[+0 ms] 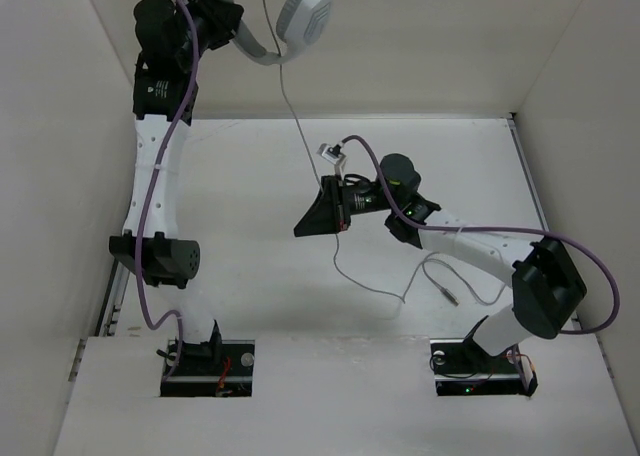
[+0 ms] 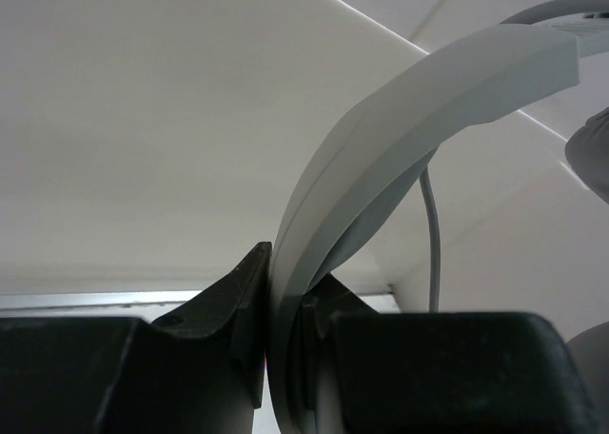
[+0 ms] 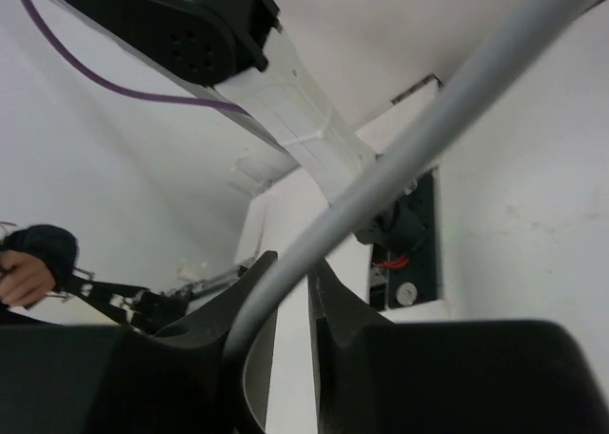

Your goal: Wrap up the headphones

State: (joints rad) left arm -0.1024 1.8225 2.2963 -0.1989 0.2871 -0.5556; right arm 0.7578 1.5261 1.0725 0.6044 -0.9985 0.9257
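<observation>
White surface point(image 1: 250, 266), pale walls point(image 1: 60, 126) on three sides. High by the far wall: headphones point(image 1: 300, 16), headband clamped in left gripper point(image 1: 232, 24). Cable point(image 1: 300, 126) pinched in right gripper point(image 1: 305, 221); plug point(image 1: 452, 298) lying on surface. Only from the right wrist: a person's hand point(image 3: 27, 274).

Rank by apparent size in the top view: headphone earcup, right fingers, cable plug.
1. The earcup and the right fingers look about equal. The earcup is held up nearer the camera, so I won't rank them.
2. The cable plug is clearly smallest.
</observation>
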